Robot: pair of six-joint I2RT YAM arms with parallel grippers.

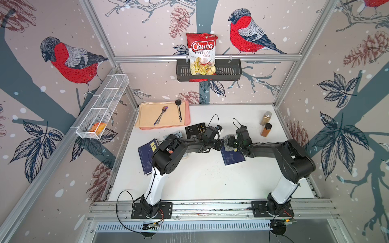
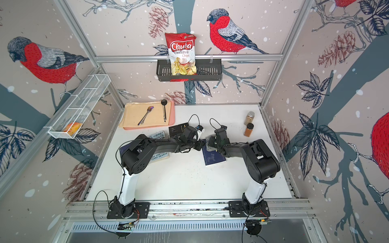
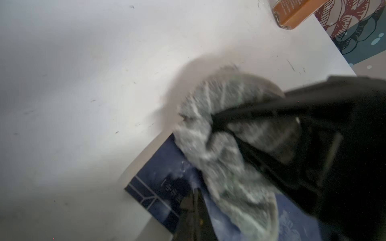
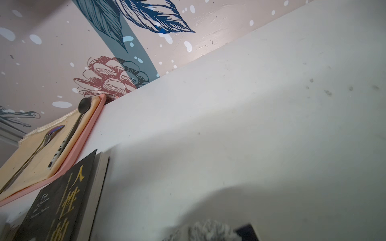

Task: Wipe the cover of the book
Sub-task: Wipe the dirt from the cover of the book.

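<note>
Navy book (image 1: pixel 234 158) is lying flat on the white table (image 1: pixel 200 181), just 3 o'clock of its centre. A grey cloth (image 1: pixel 228 140) is resting on the book's 12 o'clock edge, and the right gripper (image 1: pixel 231 143) is clamping it. The left gripper (image 1: pixel 221 145), closed on nothing, is touching the 10 o'clock corner. An orange jar (image 1: pixel 266 130) is standing at 2 o'clock.

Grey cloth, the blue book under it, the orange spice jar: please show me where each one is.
grey cloth (image 3: pixel 229 179), left wrist view, on its crumpled middle.
blue book (image 1: pixel 232 158), in a top view, on the bare cover.
orange spice jar (image 1: pixel 265 132), in a top view, on its body.
</note>
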